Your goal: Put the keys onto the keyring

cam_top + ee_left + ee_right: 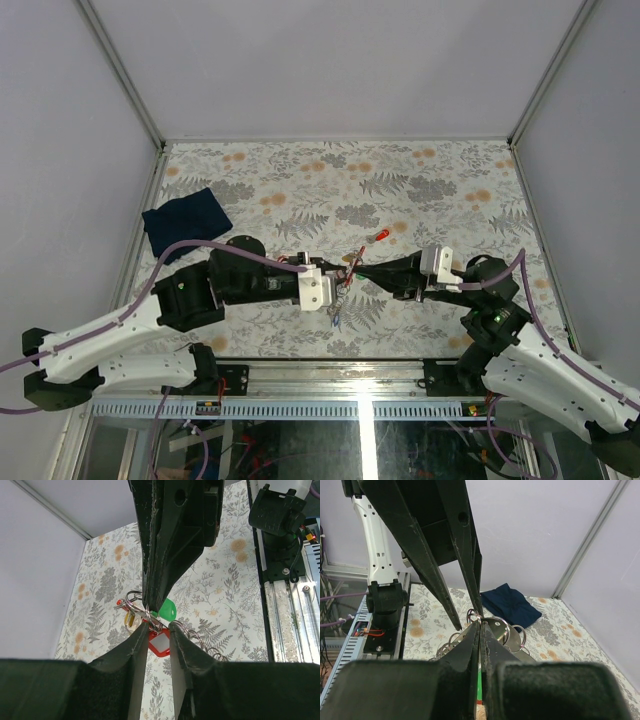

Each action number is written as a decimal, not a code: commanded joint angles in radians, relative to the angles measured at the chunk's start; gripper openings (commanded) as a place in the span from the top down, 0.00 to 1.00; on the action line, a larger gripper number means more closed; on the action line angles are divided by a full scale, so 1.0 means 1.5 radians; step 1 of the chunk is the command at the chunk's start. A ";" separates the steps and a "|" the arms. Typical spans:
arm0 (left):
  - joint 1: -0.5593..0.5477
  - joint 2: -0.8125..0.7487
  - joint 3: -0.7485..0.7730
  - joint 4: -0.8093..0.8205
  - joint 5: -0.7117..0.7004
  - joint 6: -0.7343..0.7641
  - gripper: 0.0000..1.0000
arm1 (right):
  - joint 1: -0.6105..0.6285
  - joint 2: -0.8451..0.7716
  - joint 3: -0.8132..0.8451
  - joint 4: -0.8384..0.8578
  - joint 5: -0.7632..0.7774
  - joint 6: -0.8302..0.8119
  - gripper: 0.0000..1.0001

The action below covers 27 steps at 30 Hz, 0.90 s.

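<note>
1. Left gripper [157, 627]: reaches in from the left over the front centre of the table [430, 200]. Its fingers [125, 665] stand a narrow gap apart. A red tag [159, 645] sits in that gap at the tips. Whether the fingers pinch the tag cannot be told.
2. Right gripper [481, 627]: reaches in from the right, tip to tip with the left gripper. Its fingers are pressed together. The tip meets a ring wire, but whether it grips the wire cannot be told.
3. Keyring [494, 626]: sits between the two gripper tips, bunched with other rings.
4. Keys [336, 310]: hang in a cluster just below the tips. A green tag [167, 610] and a yellow tag [131, 621] show beside the red tag.
5. Red strap [378, 238]: shows just beyond the tips, on the far side.
6. Blue cloth [185, 222]: lies at the left edge of the table, well apart from the cluster.
</note>
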 commanded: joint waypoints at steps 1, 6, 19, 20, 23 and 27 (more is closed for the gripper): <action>0.006 0.007 0.000 0.047 0.012 -0.011 0.78 | 0.003 -0.012 0.037 0.061 0.002 0.000 1.00; 0.009 0.014 0.004 0.046 0.021 -0.011 0.78 | 0.003 -0.013 0.035 0.060 -0.003 0.000 1.00; 0.016 0.031 0.019 0.051 0.030 -0.011 1.00 | 0.003 -0.024 0.033 0.039 -0.013 -0.010 1.00; 0.017 0.030 0.019 0.051 0.030 -0.011 1.00 | 0.003 -0.028 0.032 0.035 -0.009 -0.013 1.00; 0.021 0.030 0.020 0.055 0.030 -0.011 1.00 | 0.003 -0.043 0.033 0.016 0.004 -0.026 0.91; 0.026 0.028 0.014 0.064 0.035 -0.011 1.00 | 0.003 -0.070 0.037 -0.025 0.023 -0.049 0.74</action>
